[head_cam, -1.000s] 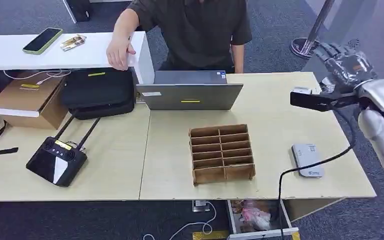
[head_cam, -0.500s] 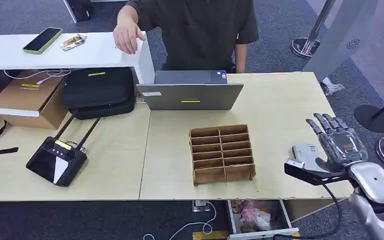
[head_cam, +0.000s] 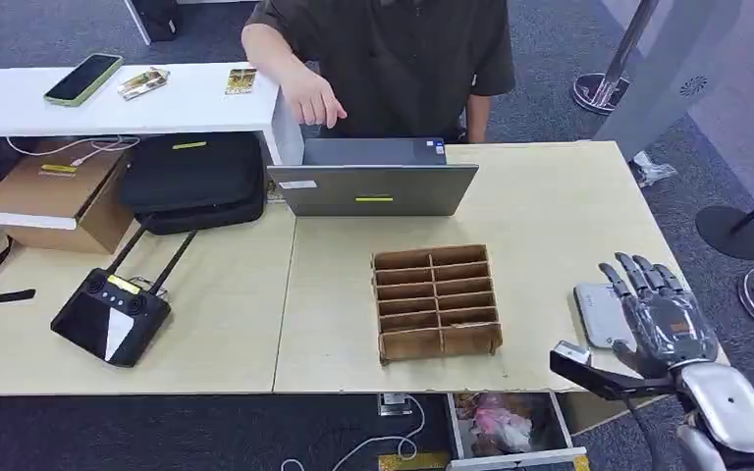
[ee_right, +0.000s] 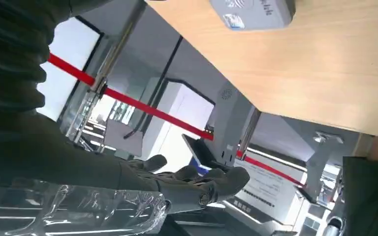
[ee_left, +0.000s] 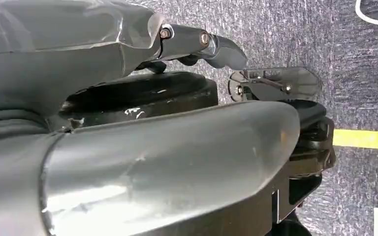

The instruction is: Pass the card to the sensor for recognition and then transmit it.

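Light wooden table [head_cam: 550,216], white shelf [head_cam: 20,108] behind.
On table: laptop [head_cam: 373,186], slotted wooden rack [head_cam: 437,302], grey sensor [head_cam: 601,314], black controller [head_cam: 110,314], black bag [head_cam: 191,182], cardboard box [head_cam: 54,191]; on shelf: phone [head_cam: 83,78], card [head_cam: 241,80].

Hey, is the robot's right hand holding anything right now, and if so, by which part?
No. The right hand is spread open beside the sensor, holding nothing.

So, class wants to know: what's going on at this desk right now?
A humanoid robot's right hand hovers with fingers spread and nothing in it, just above the grey card sensor at the near right of the wooden table. Across the table a person reaches a hand toward the laptop. A small card lies on the white shelf beside them. No card is at the sensor yet.
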